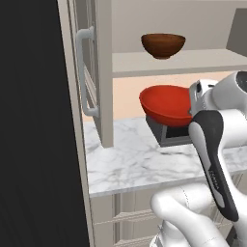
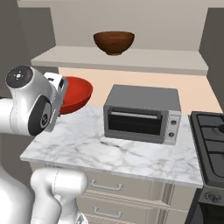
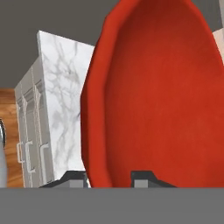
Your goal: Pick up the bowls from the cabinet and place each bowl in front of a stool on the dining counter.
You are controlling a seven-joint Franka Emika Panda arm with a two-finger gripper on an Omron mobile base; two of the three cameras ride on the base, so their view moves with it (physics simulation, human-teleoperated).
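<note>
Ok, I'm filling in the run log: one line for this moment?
gripper: shut on red bowl rim | red bowl: lifted above marble counter | brown bowl: on cabinet shelf

Glossy red bowl (image 1: pixel 166 105); dark brown wood-look bowl (image 1: pixel 163 45); beige cabinet (image 1: pixel 96 72); white surface (image 2: pixel 131 151) with grey veins; grey toaster oven (image 2: pixel 142 113); white arm (image 1: pixel 217 144).

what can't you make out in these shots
- Red bowl: its right side is behind the arm in the left base view; its left side is behind the arm in the right base view.
- Toaster oven: in the left base view, mostly hidden by the red bowl and arm.
- Stove: cut off by the right edge in the right base view.
</note>
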